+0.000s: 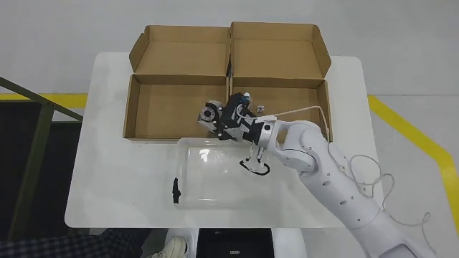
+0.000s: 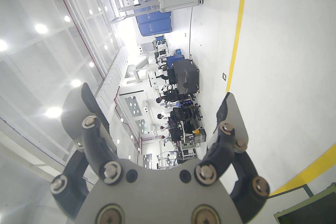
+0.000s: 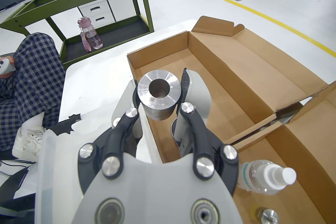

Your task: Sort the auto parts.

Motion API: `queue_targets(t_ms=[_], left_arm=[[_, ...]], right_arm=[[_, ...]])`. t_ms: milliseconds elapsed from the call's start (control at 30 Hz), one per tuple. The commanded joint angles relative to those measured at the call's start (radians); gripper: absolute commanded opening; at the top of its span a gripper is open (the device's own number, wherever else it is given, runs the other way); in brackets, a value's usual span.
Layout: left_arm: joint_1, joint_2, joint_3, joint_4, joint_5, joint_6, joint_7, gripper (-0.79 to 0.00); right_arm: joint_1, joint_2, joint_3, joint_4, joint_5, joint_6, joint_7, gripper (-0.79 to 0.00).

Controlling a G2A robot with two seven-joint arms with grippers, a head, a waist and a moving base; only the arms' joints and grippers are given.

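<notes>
**Right gripper holds a metal cylinder over the left of two cardboard boxes**

A white table carries two open cardboard boxes side by side along its far edge, lids folded back. A single clear plastic tray lies along the near edge, just in front of the boxes.

The right gripper is over the left box, toward that box's near right corner. Its two fingers are pinching one short, thick metal cylinder with a round hole through its middle. One finger presses on each side of the cylinder, and the hole's open end faces up. The cylinder is held well clear of the box floor.

The right box holds two things close to its left wall. They are a small clear spray bottle with a white cap, standing upright, and a small round metal piece just beside it.

There are two black things. A thin black loop hangs from the right arm over the tray, toward its right end. A small dark piece sits at the tray's left wall near the table's near edge, though whether inside or outside the tray cannot be told.

The left gripper points out at the room, its two fingers spread wide apart with nothing between them.
</notes>
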Motion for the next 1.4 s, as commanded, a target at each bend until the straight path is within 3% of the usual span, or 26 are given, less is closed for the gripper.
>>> queue_targets(t_ms=[0,733,1100,1233,1367], left_arm=[[0.000,0.000,0.000,0.000,0.000,0.000,0.000,0.000],[0.000,0.000,0.000,0.000,0.000,0.000,0.000,0.000],[0.000,0.000,0.000,0.000,0.000,0.000,0.000,0.000],[0.000,0.000,0.000,0.000,0.000,0.000,0.000,0.000],[0.000,0.000,0.000,0.000,0.000,0.000,0.000,0.000]], right_arm=[[0.027,-0.008,-0.014,0.022,0.004,0.014,0.008,-0.785],[0.226,-0.105,-0.151,0.228,-0.076,0.305,0.177,-0.785],[0.255,-0.146,-0.207,0.302,-0.102,0.346,0.248,-0.785],[0.264,-0.159,-0.215,0.331,-0.099,0.342,0.259,-0.711],[0.274,-0.172,-0.221,0.357,-0.095,0.337,0.265,-0.570]])
